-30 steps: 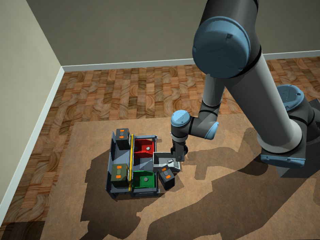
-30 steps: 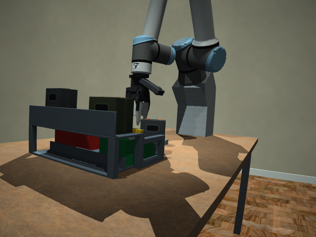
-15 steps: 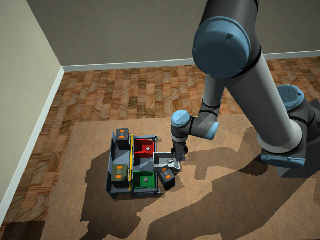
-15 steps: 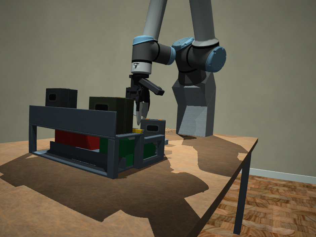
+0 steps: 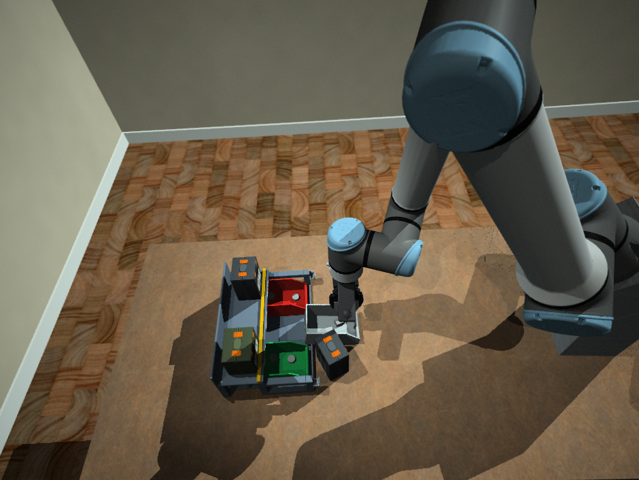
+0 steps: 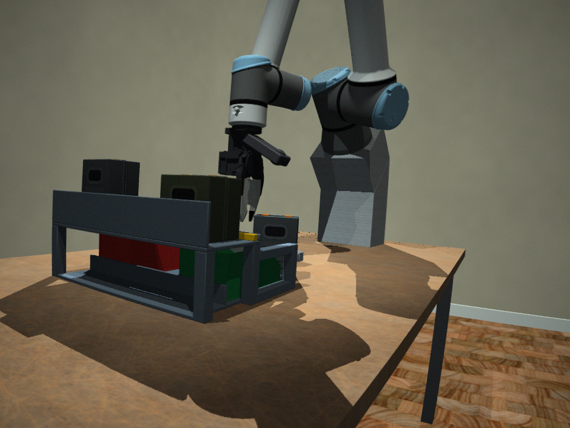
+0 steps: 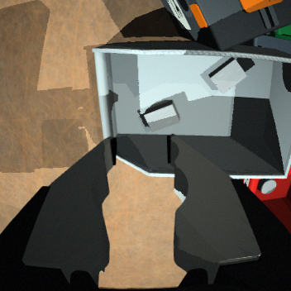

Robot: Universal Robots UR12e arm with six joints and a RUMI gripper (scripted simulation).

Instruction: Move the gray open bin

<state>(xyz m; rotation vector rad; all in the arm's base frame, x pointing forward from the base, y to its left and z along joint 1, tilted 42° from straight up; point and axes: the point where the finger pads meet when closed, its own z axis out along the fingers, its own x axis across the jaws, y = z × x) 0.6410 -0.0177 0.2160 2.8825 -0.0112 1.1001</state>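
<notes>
Claw (image 5: pixel 346 311) (image 6: pixel 247 218) (image 7: pixel 141 138) released, fingers parted, gray bin (image 5: pixel 316 319) (image 7: pixel 198 120) just below. Two parts inside bin; dark case (image 5: pixel 332 356) (image 6: pixel 276 230) (image 7: pixel 225 31) near claw.

Wood-grained block floor (image 5: pixel 206 206) (image 6: pixel 483 368), with matt, plastic-looking light gray bin (image 5: pixel 320 322) (image 7: pixel 186 74).
</notes>
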